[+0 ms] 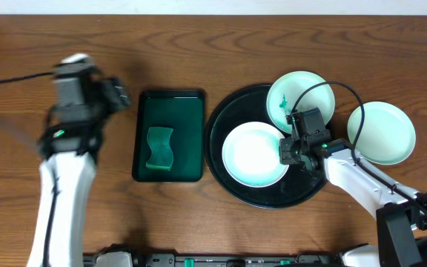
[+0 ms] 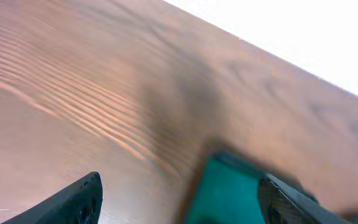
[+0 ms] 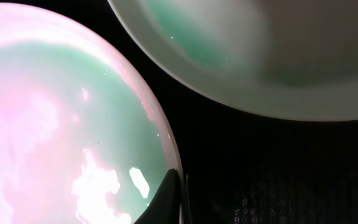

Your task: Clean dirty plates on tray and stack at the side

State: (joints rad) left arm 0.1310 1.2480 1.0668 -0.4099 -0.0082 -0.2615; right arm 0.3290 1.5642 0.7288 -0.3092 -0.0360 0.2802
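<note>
On the large round black tray [image 1: 269,196], my right gripper [image 1: 291,150] sits at the rim of a small round white plate with mint tint [image 1: 252,154], probably to lift it; whether it pinches the rim I cannot tell. My left gripper [image 2: 179,186], fingers apart and empty, hangs near the green sponge [image 1: 159,147] in the dark green rectangular tray [image 1: 187,133], I think to fetch it.

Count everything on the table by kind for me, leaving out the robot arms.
Plates: 3
Trays: 2, the black tray and the green tray
Sponge: 1
Total: 6
</note>
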